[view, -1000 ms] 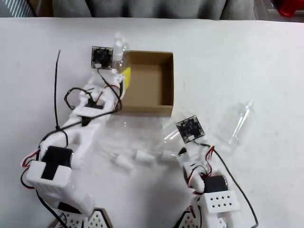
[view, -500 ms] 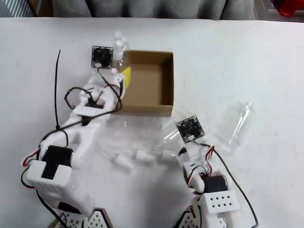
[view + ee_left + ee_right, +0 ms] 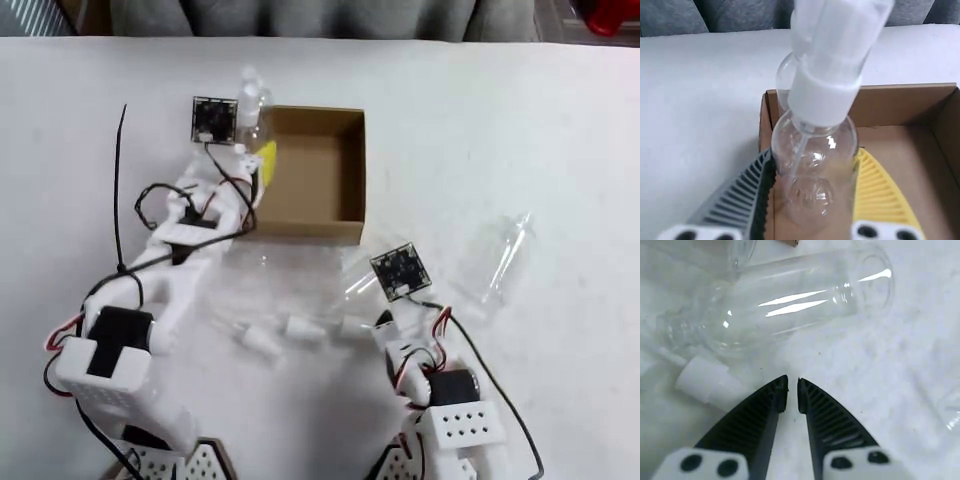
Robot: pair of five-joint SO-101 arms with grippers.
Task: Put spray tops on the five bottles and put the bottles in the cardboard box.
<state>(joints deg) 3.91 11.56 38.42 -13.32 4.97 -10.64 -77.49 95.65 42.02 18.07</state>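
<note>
Capped bottle already in cardboard box [image 3: 315,175]; loose spray tops [image 3: 262,342] nearby.

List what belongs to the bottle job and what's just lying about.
Job: clear plastic bottle with white spray top in the left tool; open brown cardboard box; uncapped clear plastic bottles lying loose; loose white spray tops.
Lying about: red object beyond the table's far edge; grey upholstery behind.
</note>
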